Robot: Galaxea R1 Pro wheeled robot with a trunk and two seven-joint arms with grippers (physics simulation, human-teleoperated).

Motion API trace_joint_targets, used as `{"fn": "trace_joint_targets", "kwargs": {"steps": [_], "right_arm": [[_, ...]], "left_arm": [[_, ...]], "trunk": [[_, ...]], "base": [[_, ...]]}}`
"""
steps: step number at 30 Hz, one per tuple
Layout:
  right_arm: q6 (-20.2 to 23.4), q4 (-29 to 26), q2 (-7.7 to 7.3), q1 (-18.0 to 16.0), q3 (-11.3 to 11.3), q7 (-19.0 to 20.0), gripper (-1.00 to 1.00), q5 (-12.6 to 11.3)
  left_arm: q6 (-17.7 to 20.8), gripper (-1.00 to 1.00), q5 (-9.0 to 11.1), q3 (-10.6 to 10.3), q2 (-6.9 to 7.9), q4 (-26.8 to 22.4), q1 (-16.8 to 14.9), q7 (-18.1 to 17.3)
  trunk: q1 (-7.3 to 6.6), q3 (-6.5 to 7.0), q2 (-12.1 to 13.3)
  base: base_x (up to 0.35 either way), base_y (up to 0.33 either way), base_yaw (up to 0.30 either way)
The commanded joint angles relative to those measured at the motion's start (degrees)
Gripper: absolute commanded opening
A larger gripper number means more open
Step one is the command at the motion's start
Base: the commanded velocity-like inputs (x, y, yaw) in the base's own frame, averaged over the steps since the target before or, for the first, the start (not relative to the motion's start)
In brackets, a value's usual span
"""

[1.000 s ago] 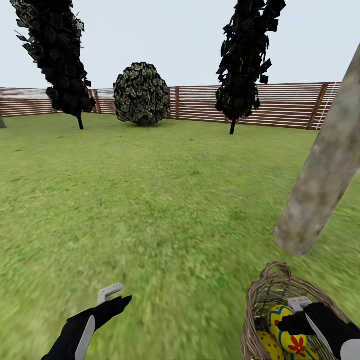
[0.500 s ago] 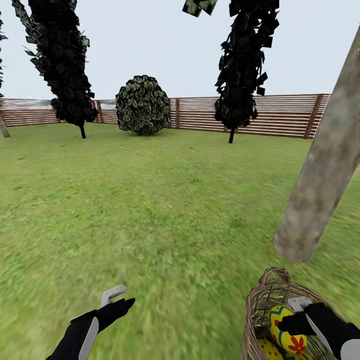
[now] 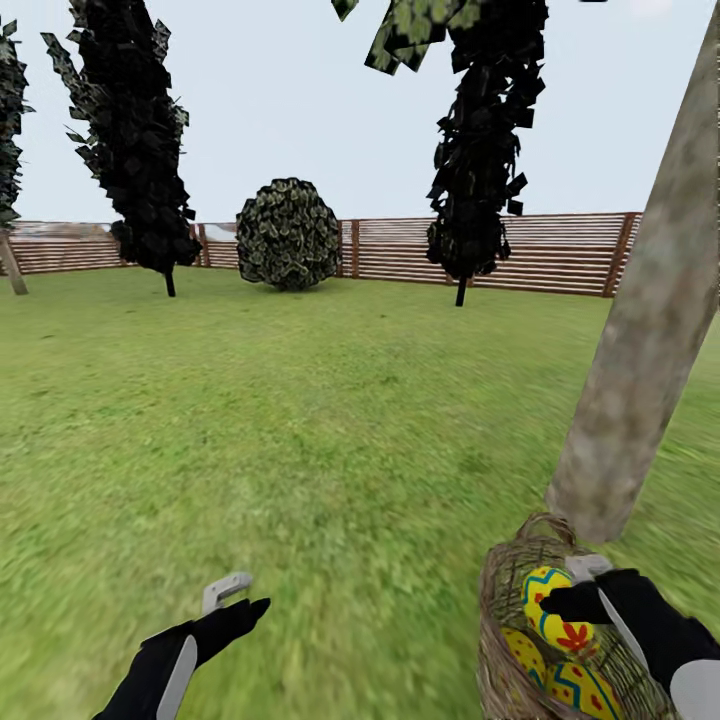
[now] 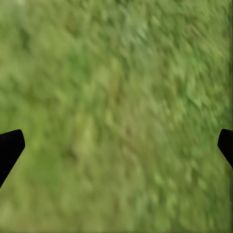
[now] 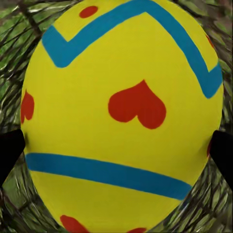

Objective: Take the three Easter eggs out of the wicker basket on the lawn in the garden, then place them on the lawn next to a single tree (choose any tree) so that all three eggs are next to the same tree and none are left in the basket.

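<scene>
The wicker basket [image 3: 505, 640] stands on the lawn [image 3: 330, 420] at the foot of the tree's grey-brown trunk [image 3: 640, 350]. My right gripper [image 3: 568, 592] is shut on one yellow Easter egg [image 3: 552, 605], holding it at the basket's rim. In the right wrist view that egg [image 5: 121, 116] sits between both black fingertips [image 5: 9, 150], with weave behind it. Two more eggs [image 3: 524, 650] [image 3: 580, 690] lie deeper in the basket. My left gripper [image 3: 232, 598] hangs open over bare grass [image 4: 116, 97], with nothing between its fingers.
Two dark narrow trees [image 3: 135, 150] [image 3: 480, 150] and a round bush [image 3: 289, 233] stand far off along a wooden slat fence [image 3: 560, 250]. Open grass stretches ahead and to the left of the trunk.
The head camera has tilted up, so fence and trees sit lower in the picture. The egg held by my right gripper has risen toward the basket's rim, uncovering the eggs beneath. The left arm is unchanged.
</scene>
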Motion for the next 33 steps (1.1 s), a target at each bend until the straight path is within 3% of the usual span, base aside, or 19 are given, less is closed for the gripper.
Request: {"fn": "trace_joint_targets", "kwargs": {"steps": [1,4,9,20,33], "right_arm": [[-0.7,-0.24,0.87,-0.02,0.07,-0.35,-1.0,1.18],[-1.12,-0.52,-0.79,-0.02,-0.12,0.4,-1.0,0.8],[-0.89,-0.36,-0.91,-0.02,-0.13,0.42,-1.0,1.17],[-0.95,0.8,-0.41,-0.02,0.01,0.24,-1.0,1.49],[-1.06,2.12,-0.39,-0.02,0.14,0.16,-1.0,1.5]], "left_arm": [[0.52,1.0,0.57,0.25,-0.06,-0.1,-0.03,-0.11],[0.76,1.0,0.52,0.24,-0.01,-0.58,-0.09,-0.1],[0.79,1.0,0.24,0.16,-0.68,-0.45,-0.12,2.67],[0.75,1.0,0.29,0.07,-0.87,-0.75,-0.12,2.59],[0.79,1.0,-0.19,-0.31,-1.04,-0.63,-0.38,2.7]], "trunk": [[-0.04,0.16,-0.01],[-0.11,0.83,0.03],[-0.24,1.94,0.1],[-0.53,4.37,0.24],[-3.38,6.71,5.46]], "base": [[0.0,0.0,0.0],[0.0,0.0,0.0],[0.0,0.0,0.0],[0.0,0.0,0.0],[0.0,0.0,0.0]]}}
